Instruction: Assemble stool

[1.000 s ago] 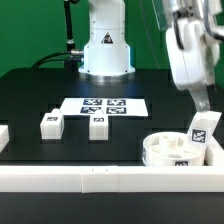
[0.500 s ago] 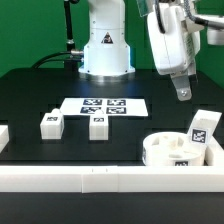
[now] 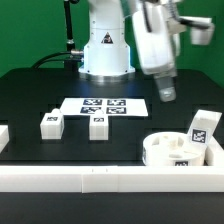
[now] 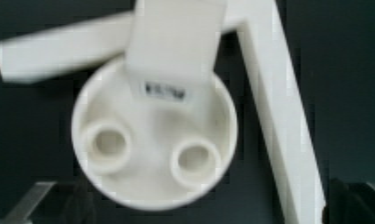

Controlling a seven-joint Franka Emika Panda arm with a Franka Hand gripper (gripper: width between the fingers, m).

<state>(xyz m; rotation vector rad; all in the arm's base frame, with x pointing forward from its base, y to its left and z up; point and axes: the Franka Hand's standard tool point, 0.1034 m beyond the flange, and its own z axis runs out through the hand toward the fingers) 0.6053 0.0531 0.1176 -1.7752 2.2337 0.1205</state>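
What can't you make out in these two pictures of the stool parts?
Gripper: exterior view, motion blur; open or shut unclear.
Seat: exterior view, lower edge hidden behind the border rail.
Leg at the exterior view's far left: tag too small to read.
Leg on the seat: wrist view, blur smears its tag.

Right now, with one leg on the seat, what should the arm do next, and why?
Probably swing over above the nearer loose leg: the pincer hangs empty, one leg already stands on the seat, and two lie loose.
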